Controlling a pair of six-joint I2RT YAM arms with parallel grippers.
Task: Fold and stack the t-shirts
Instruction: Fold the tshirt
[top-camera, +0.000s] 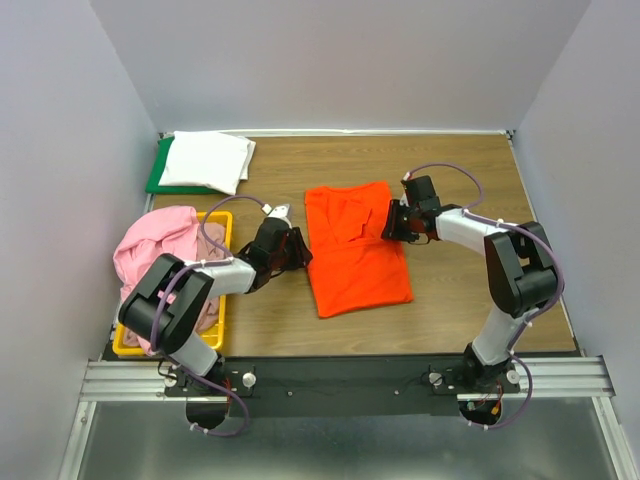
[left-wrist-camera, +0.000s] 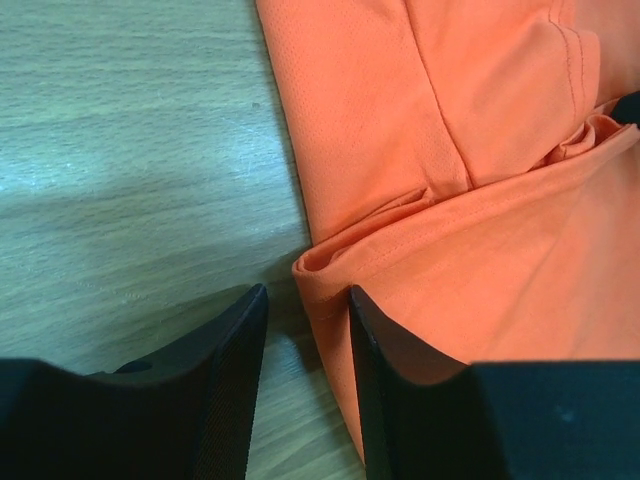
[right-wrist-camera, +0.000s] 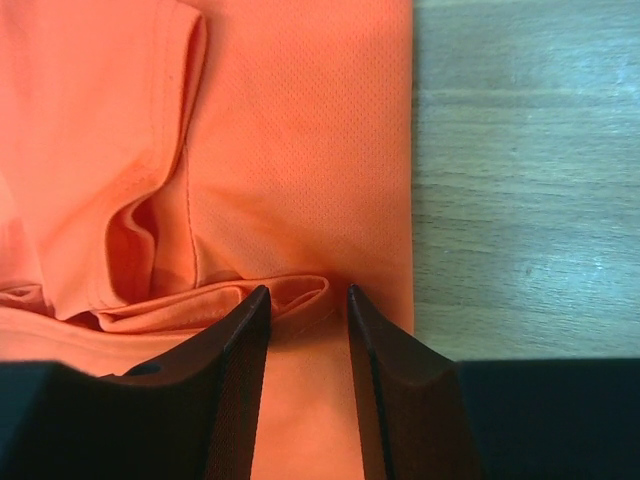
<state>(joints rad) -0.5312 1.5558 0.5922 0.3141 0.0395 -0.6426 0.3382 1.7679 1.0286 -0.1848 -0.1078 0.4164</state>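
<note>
Top external | wood-grain table (top-camera: 450, 170) | pale grey walls (top-camera: 340, 60) | orange t-shirt (top-camera: 355, 255) centre

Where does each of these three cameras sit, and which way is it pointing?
Top external: fixed above and behind the arms, looking down on the table; both arms show, left gripper and right gripper flanking the orange t-shirt.
Left wrist: on the left wrist, looking down past its own fingers at the shirt's left edge.
Right wrist: on the right wrist, past its fingers at the shirt's right edge.
Shared: both wrist views see the same orange t-shirt, from opposite sides.
</note>
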